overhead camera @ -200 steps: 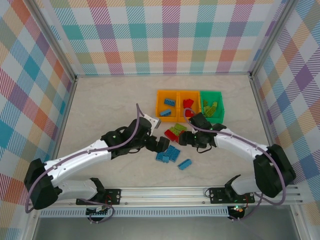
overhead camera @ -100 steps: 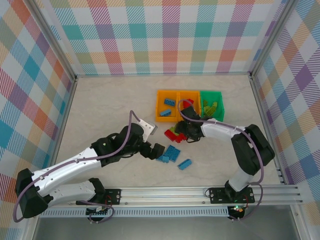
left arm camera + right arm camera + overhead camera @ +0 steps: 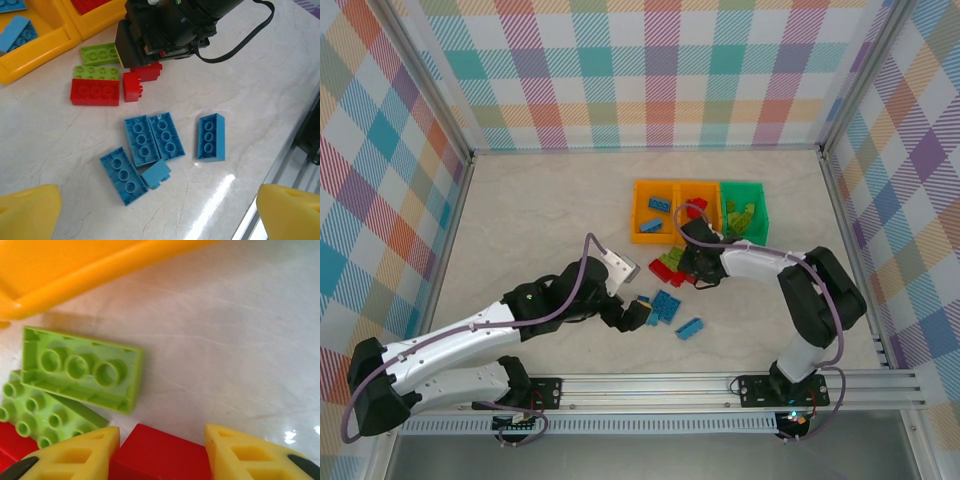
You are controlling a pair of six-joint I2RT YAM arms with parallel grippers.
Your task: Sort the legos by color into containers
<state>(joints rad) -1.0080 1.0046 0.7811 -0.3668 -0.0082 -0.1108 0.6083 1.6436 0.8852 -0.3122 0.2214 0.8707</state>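
Between right gripper [image 3: 157, 456] fingers, red lego [image 3: 159, 446]; green legos [image 3: 82, 371], orange container [image 3: 75, 270] beside

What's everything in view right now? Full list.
orange bins: 2, orange, far side of table, side by side
green bin: 1, green, right of them
binned blue bricks: 2, blue, left orange bin
binned red bricks: count unclear, red, right orange bin
binned green bricks: several, green, green bin
loose blue bricks: 5, blue, table, below left gripper
loose green bricks: 2, green, table near bins
loose red bricks: 3, red, beside those; one between right gripper's fingers
left gripper: 1, yellow fingertips, open
right gripper: 1, yellow fingertips, straddling a red brick
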